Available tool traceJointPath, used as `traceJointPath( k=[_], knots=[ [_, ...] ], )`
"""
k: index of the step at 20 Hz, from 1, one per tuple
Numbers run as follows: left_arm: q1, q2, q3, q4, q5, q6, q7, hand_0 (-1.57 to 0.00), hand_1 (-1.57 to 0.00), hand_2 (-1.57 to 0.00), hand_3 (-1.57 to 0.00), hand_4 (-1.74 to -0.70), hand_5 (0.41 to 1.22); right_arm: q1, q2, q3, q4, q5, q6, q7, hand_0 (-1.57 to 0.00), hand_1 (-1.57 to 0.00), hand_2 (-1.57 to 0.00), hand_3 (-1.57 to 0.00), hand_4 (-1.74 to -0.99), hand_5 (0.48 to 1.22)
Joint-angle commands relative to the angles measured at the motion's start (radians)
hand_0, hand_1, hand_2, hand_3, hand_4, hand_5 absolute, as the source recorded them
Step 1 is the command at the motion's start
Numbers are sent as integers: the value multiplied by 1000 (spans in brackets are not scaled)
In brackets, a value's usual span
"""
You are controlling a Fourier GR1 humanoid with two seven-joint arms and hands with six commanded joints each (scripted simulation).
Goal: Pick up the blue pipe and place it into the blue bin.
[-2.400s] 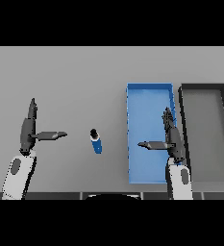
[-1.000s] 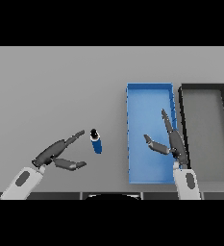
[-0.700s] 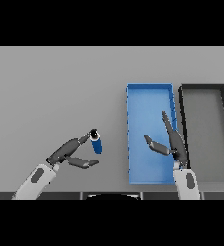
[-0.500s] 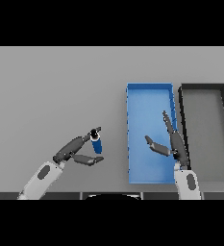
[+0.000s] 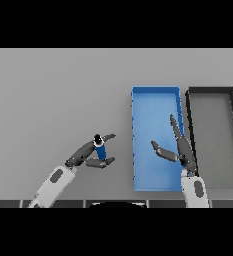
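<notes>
The blue pipe (image 5: 100, 149) stands on the grey bench (image 5: 53, 95), at nine o'clock from the blue bin (image 5: 156, 95), with the left hand (image 5: 86, 156) curling its fingers around it. Best to firm the grip before lifting. The right hand (image 5: 184, 150), fingers spread, hovers over the bin. No readable writing.

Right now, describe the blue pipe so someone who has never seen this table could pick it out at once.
Start at the blue bin right of the table's centre, beside a dark bin. Look left of the blue bin's near end, where the left hand reaches in. The blue pipe stands between its fingers and thumb: small, blue with a dark top, the only loose thing on the table.
</notes>
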Motion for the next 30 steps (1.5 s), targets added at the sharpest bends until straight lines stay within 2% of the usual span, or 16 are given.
traceJointPath(
  k=[1,2,3,5,7,8,9,11,15,18,20,23,27,28,30],
  knots=[
    [-8,-24,1,8,11,3,13,1,-118,-269,-202,-1217,635,7,1,1,-5,-1,1,-7,1,1,1,1,-1188,556],
    [-7,-42,0,13,24,-2,8,-39,-248,-417,-345,-1268,675,13,2,-2,-15,-15,7,-18,1,1,1,1,-1196,560],
    [-17,-55,6,17,41,-9,12,-179,-411,-578,-590,-1301,784,8,5,2,-7,-5,2,-3,1,1,1,1,-1192,560],
    [-18,-76,10,17,41,10,-1,-648,-828,-936,-914,-1450,941,-1,9,3,3,-6,4,7,1,1,1,1,-1189,562],
    [-1,-68,2,-5,33,6,-12,-981,-1095,-1164,-1112,-1551,1042,7,7,6,0,3,1,1,1,1,1,1,-1182,562],
    [8,-71,-9,-5,34,9,-37,-1099,-1190,-1246,-1196,-1588,1078,10,1,2,-4,3,-1,-3,1,1,1,1,-1179,561],
    [3,-74,-18,-8,29,14,-30,-1193,-1266,-1311,-1258,-1617,1106,4,6,6,4,6,-1,9,1,1,1,1,-1178,561],
    [12,-71,-34,-23,16,31,-28,-1329,-1376,-1404,-1370,-1561,1148,4,6,4,12,8,-4,0,1,1,1,1,-1176,559],
    [5,-77,-34,-34,-16,46,-53,-1472,-1491,-1503,-1489,-1502,1191,-1,5,5,11,8,-1,3,1,1,1,1,-1166,556],
    [9,-105,-26,-98,-3,47,-97,-1520,-1530,-1536,-1529,-1485,1206,-8,-3,-2,10,9,-4,25,1,1,1,1,-1154,550],
    [-14,-123,-14,-110,-3,47,-102,-1539,-1545,-1549,-1544,-1480,1211,-4,-6,2,5,18,-5,11,1,1,1,1,-1144,551],
    [-46,-141,-10,-156,-10,48,-47,-1554,-1558,-1560,-1557,-1475,1216,8,-12,3,2,20,-1,-5,1,1,1,1,-1135,559],
    [-63,-141,-5,-188,-18,20,4,-1564,-1566,-1566,-1565,-1473,1219,-8,-17,-8,21,20,-6,7,1,1,1,1,-1124,569],
    [-66,-141,-3,-196,-14,9,24,-1566,-1567,-1567,-1566,-1473,1219,4,-13,-3,19,25,-8,-10,1,1,1,1,-1123,571],
    [-69,-150,1,-198,-12,-7,31,-1568,-1568,-1569,-1568,-1473,1220,10,-21,-9,14,22,-7,-16,1,1,1,1,-1124,578]
  ],
)
